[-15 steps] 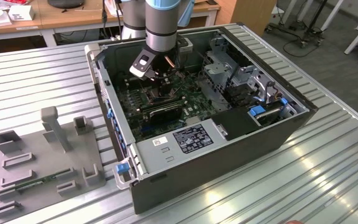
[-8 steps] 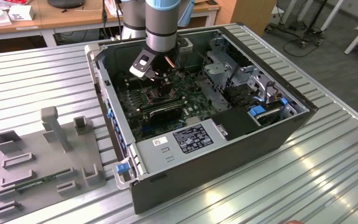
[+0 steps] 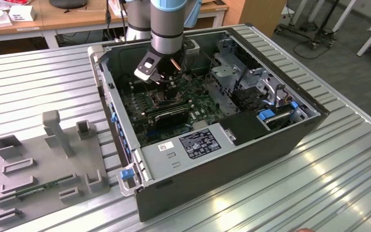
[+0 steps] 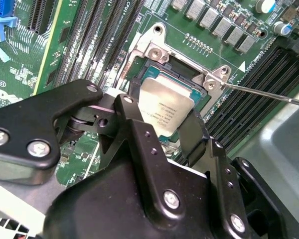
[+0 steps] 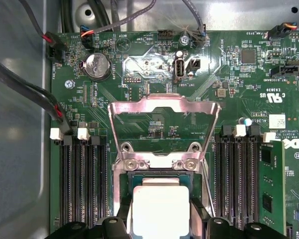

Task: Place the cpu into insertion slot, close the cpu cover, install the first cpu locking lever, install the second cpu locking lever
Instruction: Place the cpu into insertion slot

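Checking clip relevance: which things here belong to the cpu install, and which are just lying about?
Job: cpu; gripper shut on it; insertion slot; cpu cover, open; locking lever.
Lying about: memory slots; coin battery; grey fixture tray; drive cage.

I'm seeing a lab here: ribbed metal bench (image 3: 340,193) across the frame, opened PC (image 3: 250,154) at centre, grey jig plate (image 3: 40,181) lower left, wooden desks (image 3: 76,18) upper left, wheeled stands (image 3: 309,37) upper right.
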Action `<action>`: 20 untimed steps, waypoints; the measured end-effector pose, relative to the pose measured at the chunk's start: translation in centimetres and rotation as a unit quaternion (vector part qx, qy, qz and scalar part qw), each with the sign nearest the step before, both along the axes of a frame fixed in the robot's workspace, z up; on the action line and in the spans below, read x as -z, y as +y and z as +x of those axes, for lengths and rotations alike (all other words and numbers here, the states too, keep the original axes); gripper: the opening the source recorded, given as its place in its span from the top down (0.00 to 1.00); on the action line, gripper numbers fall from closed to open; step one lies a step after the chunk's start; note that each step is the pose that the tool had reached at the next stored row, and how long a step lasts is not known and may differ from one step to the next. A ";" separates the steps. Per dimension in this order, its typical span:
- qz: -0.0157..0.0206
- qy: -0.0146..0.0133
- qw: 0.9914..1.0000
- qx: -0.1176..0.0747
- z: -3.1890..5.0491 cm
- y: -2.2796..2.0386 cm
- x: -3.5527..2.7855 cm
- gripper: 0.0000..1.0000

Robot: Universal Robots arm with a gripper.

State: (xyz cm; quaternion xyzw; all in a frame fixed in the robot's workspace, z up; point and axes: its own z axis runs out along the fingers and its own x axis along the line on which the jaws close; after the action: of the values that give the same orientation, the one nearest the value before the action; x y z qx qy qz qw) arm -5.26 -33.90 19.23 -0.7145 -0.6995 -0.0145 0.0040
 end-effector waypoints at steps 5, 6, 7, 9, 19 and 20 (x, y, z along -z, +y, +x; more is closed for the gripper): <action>0.000 0.000 1.000 0.000 -0.03 0.01 0.05 0.44; 0.000 0.000 1.000 0.000 -0.03 0.02 0.05 0.44; 0.000 0.000 1.000 0.000 -0.03 0.03 0.06 0.44; 0.000 0.000 1.000 0.000 -0.03 0.03 0.06 0.44; 0.000 0.000 1.000 0.000 -0.03 0.05 0.05 0.46; 0.000 0.000 1.000 0.000 -0.03 0.05 0.06 0.46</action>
State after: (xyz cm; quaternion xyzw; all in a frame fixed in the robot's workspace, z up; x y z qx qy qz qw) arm -5.29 -33.85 19.18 -0.7145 -0.6995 -0.0145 0.0040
